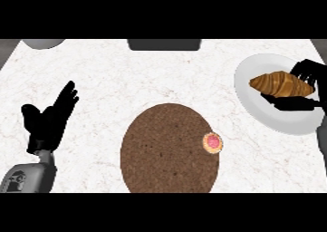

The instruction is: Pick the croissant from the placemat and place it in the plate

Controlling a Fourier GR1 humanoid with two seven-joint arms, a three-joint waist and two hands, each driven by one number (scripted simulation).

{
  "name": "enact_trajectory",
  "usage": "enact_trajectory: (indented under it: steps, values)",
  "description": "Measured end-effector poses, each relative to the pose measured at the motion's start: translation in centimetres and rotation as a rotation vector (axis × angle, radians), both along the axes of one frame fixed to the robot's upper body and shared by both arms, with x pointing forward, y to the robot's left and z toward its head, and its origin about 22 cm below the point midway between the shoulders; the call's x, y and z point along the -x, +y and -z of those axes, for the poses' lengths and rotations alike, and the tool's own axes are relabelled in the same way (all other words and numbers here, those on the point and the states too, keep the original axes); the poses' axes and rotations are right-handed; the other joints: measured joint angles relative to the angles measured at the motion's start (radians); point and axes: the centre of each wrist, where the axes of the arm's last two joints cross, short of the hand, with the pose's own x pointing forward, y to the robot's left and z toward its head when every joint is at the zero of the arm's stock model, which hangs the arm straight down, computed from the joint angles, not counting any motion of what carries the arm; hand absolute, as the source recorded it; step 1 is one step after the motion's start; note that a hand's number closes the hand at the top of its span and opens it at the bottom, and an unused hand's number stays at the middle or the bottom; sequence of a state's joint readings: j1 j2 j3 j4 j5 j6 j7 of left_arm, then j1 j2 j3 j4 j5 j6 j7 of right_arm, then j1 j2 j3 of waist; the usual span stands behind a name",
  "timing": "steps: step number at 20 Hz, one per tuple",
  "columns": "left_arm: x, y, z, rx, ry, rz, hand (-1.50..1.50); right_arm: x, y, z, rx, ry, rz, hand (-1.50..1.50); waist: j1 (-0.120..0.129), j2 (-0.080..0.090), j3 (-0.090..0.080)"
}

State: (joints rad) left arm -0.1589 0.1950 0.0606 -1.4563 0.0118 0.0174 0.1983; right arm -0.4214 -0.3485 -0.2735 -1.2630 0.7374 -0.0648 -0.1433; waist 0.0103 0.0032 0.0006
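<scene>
The right robot hand is curling its fingers and thumb around the croissant, gripping it from the right side. The croissant is lying over the upper middle of the white plate, which is sitting at the right side of the white marbled counter. Whether the croissant is touching the plate or hanging just above it cannot be told. The brown oval placemat is lying in the middle of the counter, well apart from the croissant, and a small round pastry with a red centre is sitting at its right edge, near the plate's rim. The left robot hand is resting at the left, fingers straight and pointing up, holding nothing.
</scene>
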Motion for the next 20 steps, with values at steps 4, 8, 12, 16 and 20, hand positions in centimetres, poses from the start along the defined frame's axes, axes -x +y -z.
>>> enact_trajectory:
  steps: [4, 8, 12, 16, 20]
  values:
    - [-0.2, -0.3, 0.3, 0.005, 0.003, 0.007, 0.00, -1.8, -2.1, 0.9, 0.052, 0.103, -0.005, 1.50, 0.006, 0.002, 0.000]
    - [-0.3, 0.3, 0.4, 0.007, -0.004, 0.010, 0.00, -2.7, -4.2, 1.8, -0.036, 0.228, -0.025, -1.50, 0.010, 0.004, 0.000]
    - [0.1, 0.8, 0.0, 0.007, -0.004, 0.018, 0.00, -3.4, -5.9, 2.2, -0.057, 0.257, -0.103, -1.50, 0.013, 0.004, 0.001]
    - [-0.4, 0.4, 0.2, 0.006, 0.001, 0.014, 0.00, -3.7, -6.3, 2.6, -0.091, 0.146, -0.168, -1.50, 0.009, 0.004, 0.001]
    - [-0.2, 0.7, 0.9, 0.006, 0.001, 0.001, 0.00, -4.4, -6.1, 1.3, -0.211, -0.003, -0.293, -1.50, 0.001, 0.001, 0.001]
